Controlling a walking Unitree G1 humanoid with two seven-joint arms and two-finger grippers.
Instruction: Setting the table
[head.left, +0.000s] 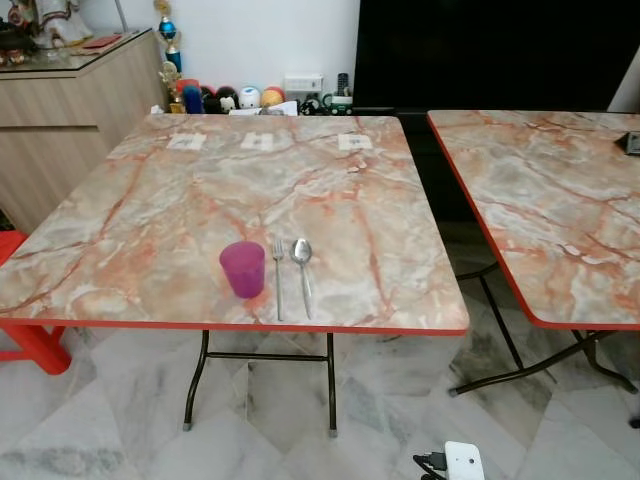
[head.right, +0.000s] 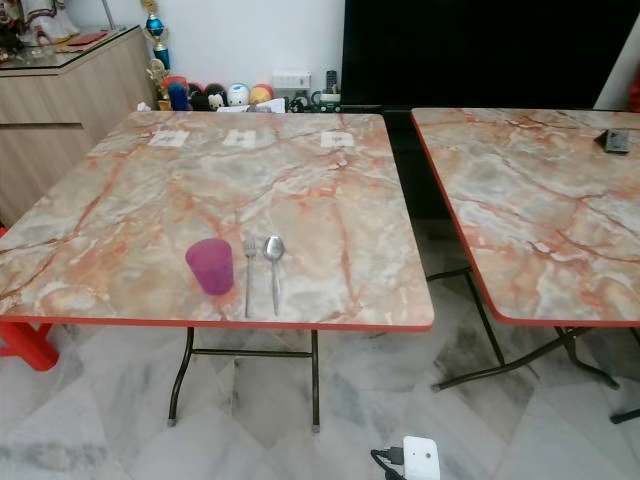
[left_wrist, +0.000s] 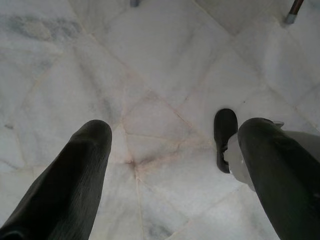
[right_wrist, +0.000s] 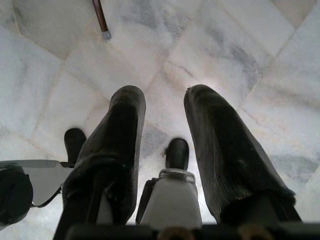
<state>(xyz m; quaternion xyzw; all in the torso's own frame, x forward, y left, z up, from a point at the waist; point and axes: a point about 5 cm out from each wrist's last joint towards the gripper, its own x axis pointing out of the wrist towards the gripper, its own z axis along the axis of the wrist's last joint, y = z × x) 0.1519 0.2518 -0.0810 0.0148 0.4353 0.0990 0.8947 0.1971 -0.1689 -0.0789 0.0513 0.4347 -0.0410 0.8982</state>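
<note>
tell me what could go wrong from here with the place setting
The purple cup, fork and spoon lie close to the table's near edge, so a bump while approaching might push them off. Both grippers hang open over the floor, left gripper and right gripper, holding nothing.

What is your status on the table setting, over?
Left gripper and right gripper both open, empty, hanging over the floor. Cup, fork and spoon side by side near the table's front edge. Nothing in the way.
</note>
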